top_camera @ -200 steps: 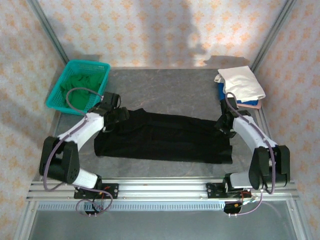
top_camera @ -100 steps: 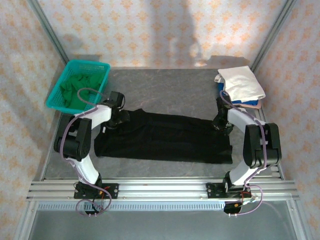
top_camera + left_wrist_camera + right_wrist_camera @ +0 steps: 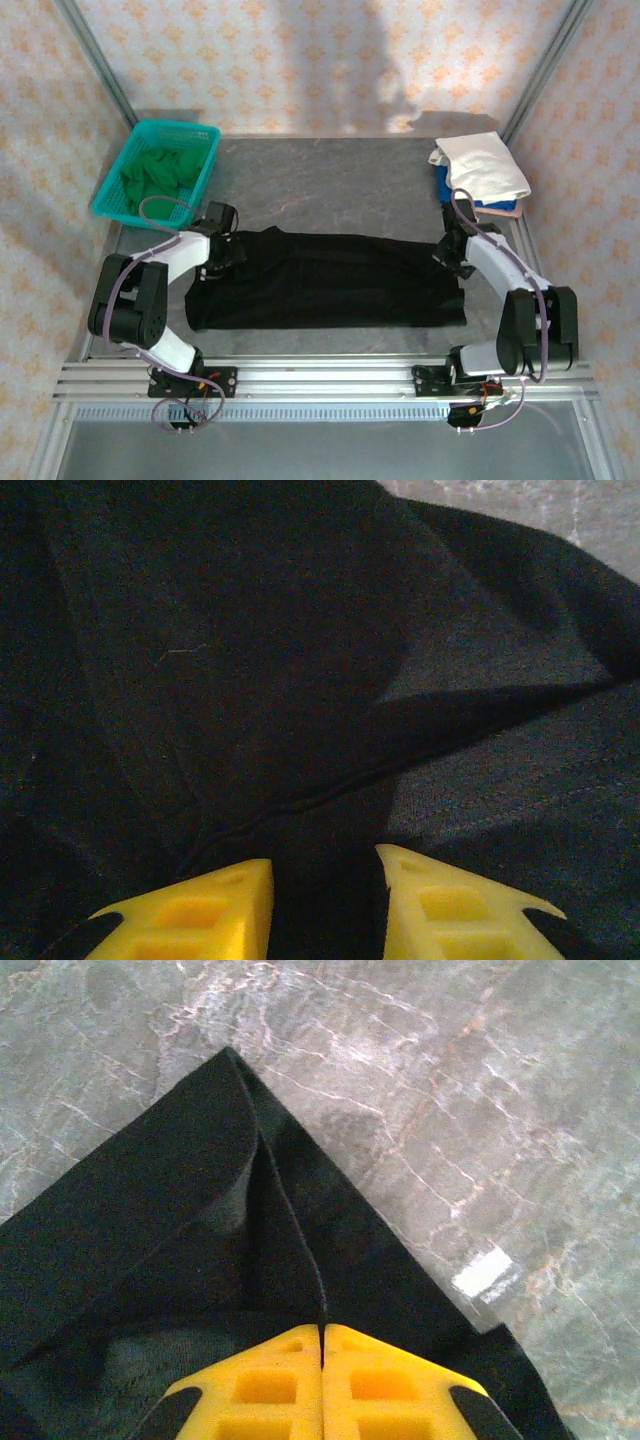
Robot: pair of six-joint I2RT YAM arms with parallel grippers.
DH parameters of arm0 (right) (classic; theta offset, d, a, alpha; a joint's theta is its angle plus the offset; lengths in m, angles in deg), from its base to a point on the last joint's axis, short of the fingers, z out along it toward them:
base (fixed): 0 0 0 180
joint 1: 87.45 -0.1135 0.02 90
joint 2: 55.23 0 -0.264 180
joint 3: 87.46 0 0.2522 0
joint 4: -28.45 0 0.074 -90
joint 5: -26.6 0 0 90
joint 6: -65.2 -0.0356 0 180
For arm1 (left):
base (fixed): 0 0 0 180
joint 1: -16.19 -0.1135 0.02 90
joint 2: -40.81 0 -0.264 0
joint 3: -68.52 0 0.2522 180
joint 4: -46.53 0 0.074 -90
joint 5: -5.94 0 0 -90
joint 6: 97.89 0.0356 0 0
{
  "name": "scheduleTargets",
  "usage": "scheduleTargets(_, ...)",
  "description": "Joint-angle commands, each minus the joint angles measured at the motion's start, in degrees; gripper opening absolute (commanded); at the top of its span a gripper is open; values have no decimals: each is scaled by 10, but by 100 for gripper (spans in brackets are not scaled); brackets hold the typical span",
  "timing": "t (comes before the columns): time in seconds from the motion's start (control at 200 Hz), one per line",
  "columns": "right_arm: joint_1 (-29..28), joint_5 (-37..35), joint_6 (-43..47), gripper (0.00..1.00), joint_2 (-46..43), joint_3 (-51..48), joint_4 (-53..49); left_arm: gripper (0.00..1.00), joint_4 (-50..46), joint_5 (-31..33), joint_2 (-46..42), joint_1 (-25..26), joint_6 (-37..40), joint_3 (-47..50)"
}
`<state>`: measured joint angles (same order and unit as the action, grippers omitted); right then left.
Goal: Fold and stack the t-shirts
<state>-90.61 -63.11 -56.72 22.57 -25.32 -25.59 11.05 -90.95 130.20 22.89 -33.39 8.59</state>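
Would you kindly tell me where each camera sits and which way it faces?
Top external: above and behind the arms, looking down on the table and black t-shirt; both arms show.
Left wrist: looks down onto the shirt; left pincer stands apart, cloth between.
Right wrist: looks down at a shirt corner and table; right pincer shut on it.
Shared: the black t-shirt, in all three.

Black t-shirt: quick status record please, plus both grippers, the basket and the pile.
black t-shirt: spread flat on the table, long side running left to right
left gripper: at its left end, jaws apart, cloth between the fingers
right gripper: shut on a fold near its far right corner
basket: far left, green cloth inside
white t-shirt: far right, on top of a folded pile
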Motion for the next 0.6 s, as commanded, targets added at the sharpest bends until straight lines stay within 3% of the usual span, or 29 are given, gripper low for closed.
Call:
scheduleTargets(0.0, 3, -53, -26, 12, -53, -4, -36, 31, -25, 15, -17, -10, 4, 12)
scheduleTargets(0.045, 3, -85, -40, 18, -72, -9, -37, 31, -25, 13, -19, -12, 5, 11)
scheduleTargets(0.15, 3, -97, -56, 22, -109, -22, -23, 31, -24, 12, -17, -13, 6, 11)
scheduleTargets(0.215, 3, -63, -52, 34, -125, -29, 6, 31, -22, 11, -15, -13, 6, 13)
scheduleTargets(0.26, 1, -33, -51, 36, -124, -30, 28, 31, -22, 11, -14, -13, 7, 12)
scheduleTargets(0.345, 0, 12, -41, 43, -95, -28, 54, 31, -24, 11, -11, -13, 7, 9)
scheduleTargets(0.591, 0, -16, -43, 48, -16, -38, 4, 41, -47, 13, -33, -13, 8, -4)
